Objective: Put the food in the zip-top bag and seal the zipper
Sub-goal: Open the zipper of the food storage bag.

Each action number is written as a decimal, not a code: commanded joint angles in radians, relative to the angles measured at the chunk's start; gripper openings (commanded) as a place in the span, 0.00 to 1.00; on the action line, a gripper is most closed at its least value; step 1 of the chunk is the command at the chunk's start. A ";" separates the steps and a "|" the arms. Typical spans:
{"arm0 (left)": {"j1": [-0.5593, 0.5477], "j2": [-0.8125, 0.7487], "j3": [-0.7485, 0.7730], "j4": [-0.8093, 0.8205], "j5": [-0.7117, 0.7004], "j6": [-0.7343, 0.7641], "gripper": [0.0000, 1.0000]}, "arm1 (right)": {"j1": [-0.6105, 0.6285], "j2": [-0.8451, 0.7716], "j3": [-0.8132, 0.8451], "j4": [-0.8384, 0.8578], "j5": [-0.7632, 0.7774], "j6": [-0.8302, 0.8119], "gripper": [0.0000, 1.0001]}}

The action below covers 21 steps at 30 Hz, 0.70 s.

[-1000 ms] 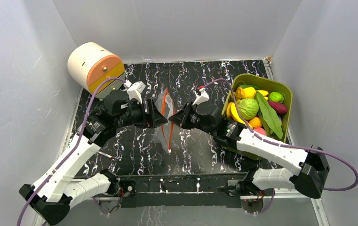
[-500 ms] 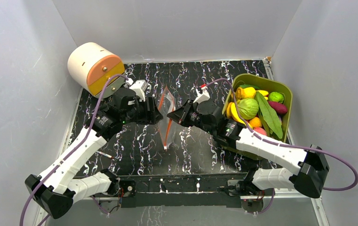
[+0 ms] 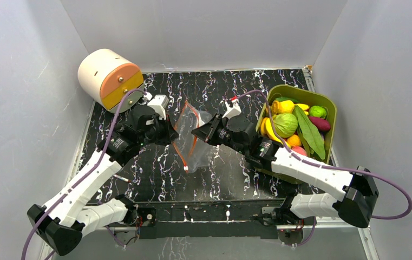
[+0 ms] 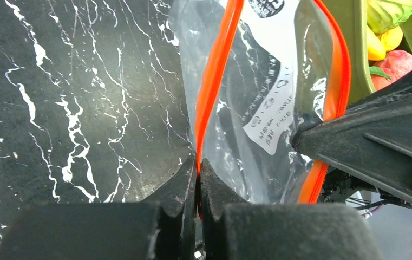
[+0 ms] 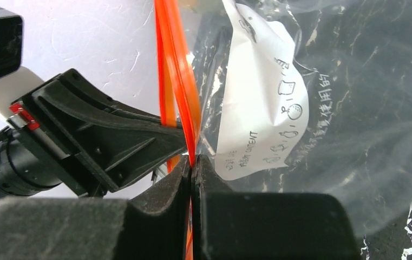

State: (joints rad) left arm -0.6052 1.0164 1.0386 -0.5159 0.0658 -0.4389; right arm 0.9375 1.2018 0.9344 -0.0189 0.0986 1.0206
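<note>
left arm point(image 3: 82, 187): white shells, black joints, black elbow block at 7 o'clock.
right arm point(image 3: 306, 170): same colours, black elbow block at 4 o'clock.
purple cable point(image 3: 108, 123): one runs along each arm.
left gripper point(image 4: 197, 172): matte black, wedge-shaped fingers.
right gripper point(image 5: 191, 165): matte black also.
camera box point(image 3: 159, 102): white, on each wrist.

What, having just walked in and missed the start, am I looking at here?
Two robot arms hold the zip-top bag between them, over the table. The left tool is shut on one side of its zipper, the right tool on the other side, mouth parted. The food lies in the green tub; none is in the bag yet.
</note>
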 commanded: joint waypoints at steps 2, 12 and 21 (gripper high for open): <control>-0.001 -0.073 0.084 -0.043 -0.108 0.049 0.00 | 0.000 0.006 0.004 0.037 0.014 -0.048 0.00; -0.001 -0.115 0.144 -0.141 -0.188 0.091 0.00 | 0.000 -0.010 -0.107 0.019 0.055 -0.078 0.00; -0.001 -0.111 -0.038 -0.090 -0.150 0.091 0.00 | 0.000 0.066 -0.073 -0.044 -0.009 -0.112 0.16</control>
State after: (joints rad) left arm -0.6052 0.8989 1.0466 -0.6106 -0.0868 -0.3592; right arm 0.9375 1.2518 0.8108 -0.0494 0.1032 0.9401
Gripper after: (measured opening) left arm 0.010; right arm 0.117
